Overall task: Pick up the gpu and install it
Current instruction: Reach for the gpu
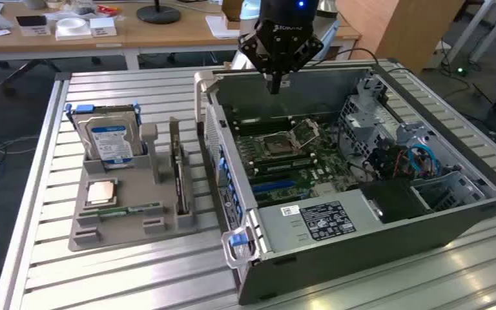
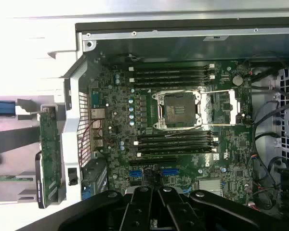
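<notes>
A: What lies nearest on the slatted worktop (image 1: 127, 278)?

B: An open computer case (image 1: 360, 252) lying on its side, with a white label (image 1: 327, 219) on its near part. Just beside it, toward the exterior view's left, is a grey holder tray (image 1: 93, 236).

A: What does the tray carry?

B: At its near end a square processor chip (image 1: 101, 192) lies flat, and a narrow green memory stick (image 1: 132, 208) lies just beside it. Further back, a silver hard drive (image 1: 110, 139) with a blue-white label stands upright in its slot.

A: And the gpu?

B: The gpu (image 1: 179, 171) stands on its edge in the tray slot closest to the case, between the hard drive and the case wall. Nothing touches it.

A: What is inside the case?

B: The green motherboard (image 2: 183, 130) lies flat on the case floor, with a metal-framed processor socket (image 2: 180, 108) near its middle and dark memory slots on either side of it. Blue and black cables bunch toward the exterior view's right.

A: Where is the gripper?

B: The gripper (image 1: 274, 85) hangs over the far side of the case — well apart from the gpu. Its fingers are clenched together and hold nothing. In the wrist view they point down at the motherboard.

A: And behind it?

B: A wooden desk (image 1: 144, 35) with small items on it.
</notes>
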